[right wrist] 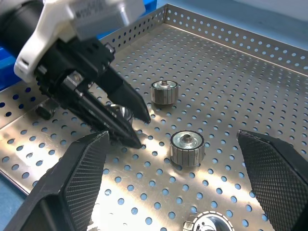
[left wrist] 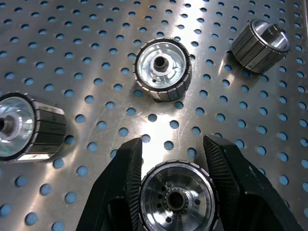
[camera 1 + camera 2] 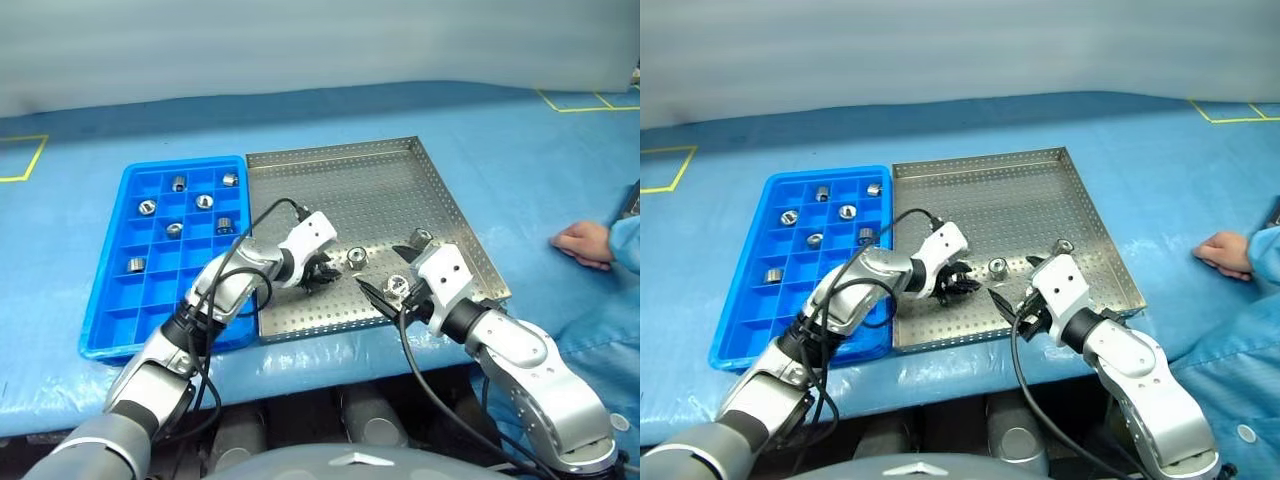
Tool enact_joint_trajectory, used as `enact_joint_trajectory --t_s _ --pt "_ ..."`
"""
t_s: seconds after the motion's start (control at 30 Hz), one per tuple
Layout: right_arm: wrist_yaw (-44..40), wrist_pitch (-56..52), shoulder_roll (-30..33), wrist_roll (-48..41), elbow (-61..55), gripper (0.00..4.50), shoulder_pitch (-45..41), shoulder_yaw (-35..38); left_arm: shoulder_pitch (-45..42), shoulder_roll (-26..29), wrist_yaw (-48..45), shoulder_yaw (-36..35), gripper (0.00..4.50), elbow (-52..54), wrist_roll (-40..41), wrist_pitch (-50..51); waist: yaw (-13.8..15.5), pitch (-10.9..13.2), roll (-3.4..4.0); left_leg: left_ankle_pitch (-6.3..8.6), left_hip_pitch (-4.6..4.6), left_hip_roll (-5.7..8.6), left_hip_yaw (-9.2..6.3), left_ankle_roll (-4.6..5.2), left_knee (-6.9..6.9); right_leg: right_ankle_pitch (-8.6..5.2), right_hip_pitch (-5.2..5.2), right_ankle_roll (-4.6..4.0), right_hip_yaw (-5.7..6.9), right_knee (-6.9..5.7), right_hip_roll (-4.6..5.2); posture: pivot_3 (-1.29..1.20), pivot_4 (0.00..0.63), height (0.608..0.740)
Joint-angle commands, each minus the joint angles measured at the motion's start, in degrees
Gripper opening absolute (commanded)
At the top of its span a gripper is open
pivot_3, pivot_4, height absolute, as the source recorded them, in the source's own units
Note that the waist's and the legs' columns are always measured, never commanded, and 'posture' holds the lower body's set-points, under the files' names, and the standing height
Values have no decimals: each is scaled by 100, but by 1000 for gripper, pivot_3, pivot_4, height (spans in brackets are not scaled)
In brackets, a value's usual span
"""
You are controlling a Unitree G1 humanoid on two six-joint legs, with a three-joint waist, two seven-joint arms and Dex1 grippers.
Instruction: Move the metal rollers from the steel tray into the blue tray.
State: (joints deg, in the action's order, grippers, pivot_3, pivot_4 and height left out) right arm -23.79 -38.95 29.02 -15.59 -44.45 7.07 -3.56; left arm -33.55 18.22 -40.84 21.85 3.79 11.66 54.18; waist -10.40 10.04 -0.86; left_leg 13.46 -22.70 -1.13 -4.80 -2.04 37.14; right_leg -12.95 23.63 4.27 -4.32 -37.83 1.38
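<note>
1. The blue tray [image 3: 115,300] lies on the counter [image 3: 520,170] at the left, touching the steel tray's left rim. Seven metal rollers sit in its upper compartments, one per cell, such as the one at [image 3: 147,207].
2. The left end effector [image 3: 322,272] reaches over the near left part of the steel tray [image 3: 370,170], its two black fingers [image 2: 120,183] pinching a metal roller [image 2: 175,197] between them.
3. Loose rollers rest on the perforated floor just beyond it: all three upright [image 2: 161,70].
4. The right end effector [image 3: 385,297] hangs over the tray's near right part, its fingers spread wide with nothing between them.
5. A person's hand [image 3: 583,243] rests on the counter at the far right.
</note>
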Motion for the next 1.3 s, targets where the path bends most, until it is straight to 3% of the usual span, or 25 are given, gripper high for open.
enact_joint_trajectory --t_s 0.03,0.27,0.5,0.7,0.9,1.3 --pt "21 152 -48 43 -26 4500 -84 -51 -20 72 -195 -583 1724 355 457 91 6 0 0 0 0 0 0 0 0 0 1 1 0 0 0 -227 150 740" --pt "-139 162 -63 -1 53 4500 -214 -283 200 743 -230 -1298 1724 943 887 375 6 0 0 0 3 -3 -1 0 -3 1 2 2 1 -7 -3 -185 150 740" --pt "-462 226 -127 -40 302 4500 -682 -765 952 1590 26 -2123 1724 1883 1096 701 104 6 -9 0 3 -3 -1 0 -4 0 3 0 1 -4 -1 -123 150 740" --pt "-684 280 -145 -109 495 4500 -908 -938 1476 1652 503 -3179 1724 2669 1488 1348 389 9 -15 0 0 -5 -5 0 -7 -1 4 -2 9 -2 -1 -30 150 740" --pt "-958 276 -97 -148 704 4500 -1077 -1017 2483 1751 1106 -4094 1724 3154 1329 1547 641 10 -16 1 3 -6 -7 -1 -8 -3 3 -7 14 -2 0 48 150 740" --pt "-1187 339 -125 -123 1040 4500 -1350 -1088 3387 1751 1599 -4676 1724 3436 1412 1740 981 10 -19 0 2 -6 -12 -3 -4 -21 -3 -41 25 -1 4 114 150 740"
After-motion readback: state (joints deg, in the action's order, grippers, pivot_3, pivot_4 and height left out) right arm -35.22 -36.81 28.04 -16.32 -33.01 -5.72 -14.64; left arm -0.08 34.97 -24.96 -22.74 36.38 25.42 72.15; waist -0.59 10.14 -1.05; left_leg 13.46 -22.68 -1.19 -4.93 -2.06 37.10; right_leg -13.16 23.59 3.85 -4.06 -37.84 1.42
